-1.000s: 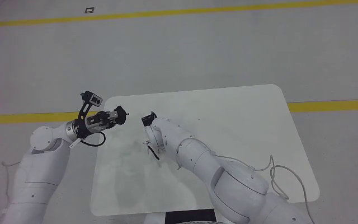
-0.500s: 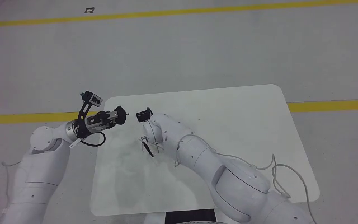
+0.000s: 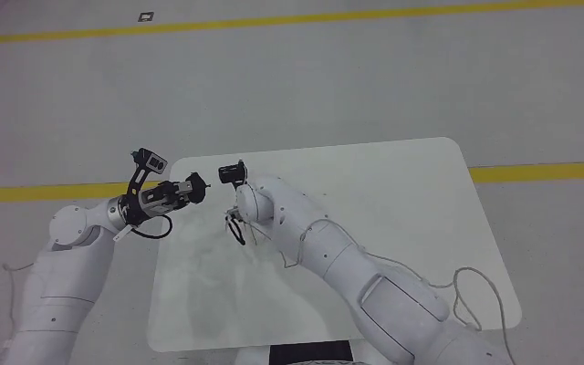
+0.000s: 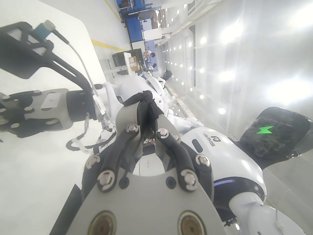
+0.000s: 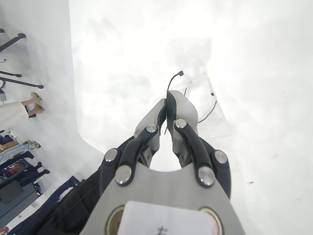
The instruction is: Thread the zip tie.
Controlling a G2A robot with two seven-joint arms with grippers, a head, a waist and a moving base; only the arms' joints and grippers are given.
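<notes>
**Zip tie pinched in the right fingers above the table's far-left part**

The black zip tie (image 5: pixel 172 78) is sitting clamped between the fingers of the right gripper (image 5: pixel 166 99). Its head end is curving up and out past the fingertips, and a short stretch of the strap is poking out behind the pads. The tie is hanging in the air, not touching the table (image 3: pixel 392 201). The right gripper is pointing down at the tabletop, and its fingers are clenching tight on the strap.

Below and a little beyond the fingertips, a clear plastic bag (image 5: pixel 220 123) is lying flat on the table, with another black tie (image 5: pixel 211 113) resting on or in it; I cannot tell which.

Just to the left, the left gripper (image 3: pixel 196 188) is hovering over the table's left edge near the far corner, pointing right toward the right arm's wrist, close to it but apart. Its fingers are pressing together; something dark is showing at their tips, and I cannot tell whether they are pinching anything.

On the grey floor (image 3: pixel 365 82) around the table, a yellow line (image 3: pixel 274 19) is running along the far side.
</notes>
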